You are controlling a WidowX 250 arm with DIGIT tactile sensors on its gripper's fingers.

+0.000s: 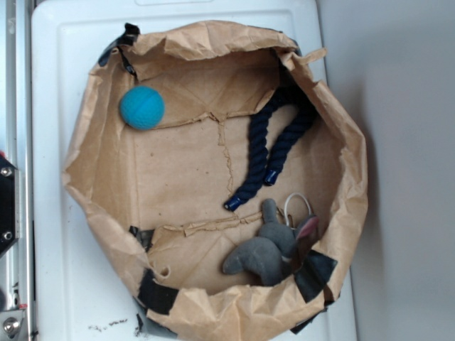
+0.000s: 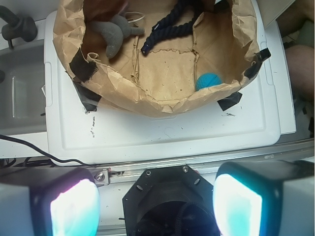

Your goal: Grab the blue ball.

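Sitting in paper bag [image 1: 106,177] w/ navy rope [image 1: 274,153] & grey plush toy [image 1: 263,252], blue ball [image 1: 142,107] untouched; fingers [image 2: 74,209] spread wide open, well apart from it.

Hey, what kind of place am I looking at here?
Probably a robot test bench, not a home. A cut-down paper bag taped to a white plastic lid holds a blue ball, a navy rope and a grey plush toy, with the open pincer in the wrist view.
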